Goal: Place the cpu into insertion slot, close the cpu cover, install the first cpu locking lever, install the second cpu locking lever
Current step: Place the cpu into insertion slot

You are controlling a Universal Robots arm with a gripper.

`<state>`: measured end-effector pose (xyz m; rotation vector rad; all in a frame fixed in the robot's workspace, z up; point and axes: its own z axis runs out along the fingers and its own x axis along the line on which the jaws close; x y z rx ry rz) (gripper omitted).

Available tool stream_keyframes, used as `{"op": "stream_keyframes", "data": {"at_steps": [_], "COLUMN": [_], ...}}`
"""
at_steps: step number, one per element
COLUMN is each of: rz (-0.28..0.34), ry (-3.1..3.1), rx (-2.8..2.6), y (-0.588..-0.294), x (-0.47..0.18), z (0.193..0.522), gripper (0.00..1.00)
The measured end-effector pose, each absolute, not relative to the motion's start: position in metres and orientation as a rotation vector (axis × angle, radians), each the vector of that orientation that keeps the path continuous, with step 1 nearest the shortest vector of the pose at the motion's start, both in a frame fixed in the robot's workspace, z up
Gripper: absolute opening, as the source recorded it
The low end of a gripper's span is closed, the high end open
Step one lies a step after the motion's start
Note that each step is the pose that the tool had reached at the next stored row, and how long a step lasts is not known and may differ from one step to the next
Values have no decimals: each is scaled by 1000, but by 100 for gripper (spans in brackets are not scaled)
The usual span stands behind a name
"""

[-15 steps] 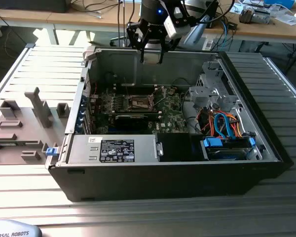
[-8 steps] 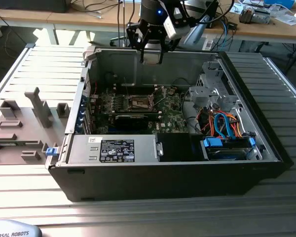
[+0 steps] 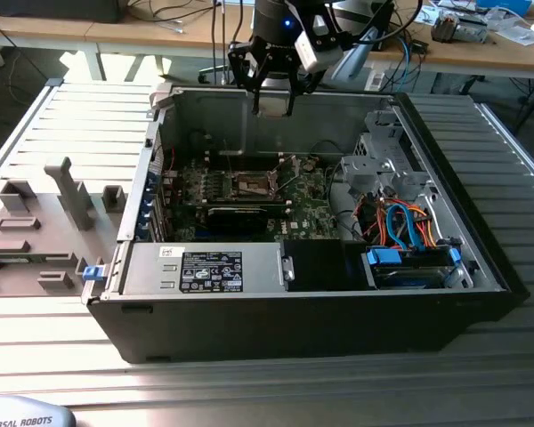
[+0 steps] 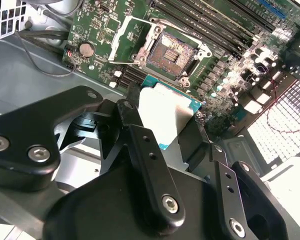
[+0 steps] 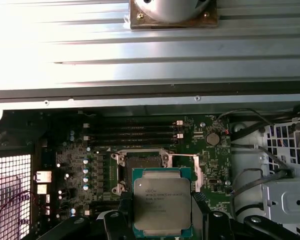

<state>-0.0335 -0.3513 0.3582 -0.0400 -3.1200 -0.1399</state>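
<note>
The open computer case (image 3: 249,329) lies below my gripper (image 3: 273,107), and on its floor, straight down from my fingertips, sits the green circuit board (image 3: 311,200). On that board the insertion slot (image 5: 142,167) lies under me and a little beyond my fingertips, well apart from them, bare with its dark centre showing. Its cpu cover (image 4: 117,40) seems swung up at one side of the slot, though the angle leaves me unsure. My fingers (image 5: 121,215) are pinched on two opposite edges of the cpu (image 5: 162,205), holding it flat, metal top facing away from the board. It is nearly square, with no real long axis, and its edges look parallel to the slot's.
</note>
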Motion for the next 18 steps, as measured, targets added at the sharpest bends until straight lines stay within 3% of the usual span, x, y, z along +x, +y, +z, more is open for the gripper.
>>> {"op": "stream_keyframes", "data": {"at_steps": [18], "rz": [-140], "ry": [-3120], "rx": [-40], "y": [-351], "x": [-33], "z": [354], "gripper": [54]}}
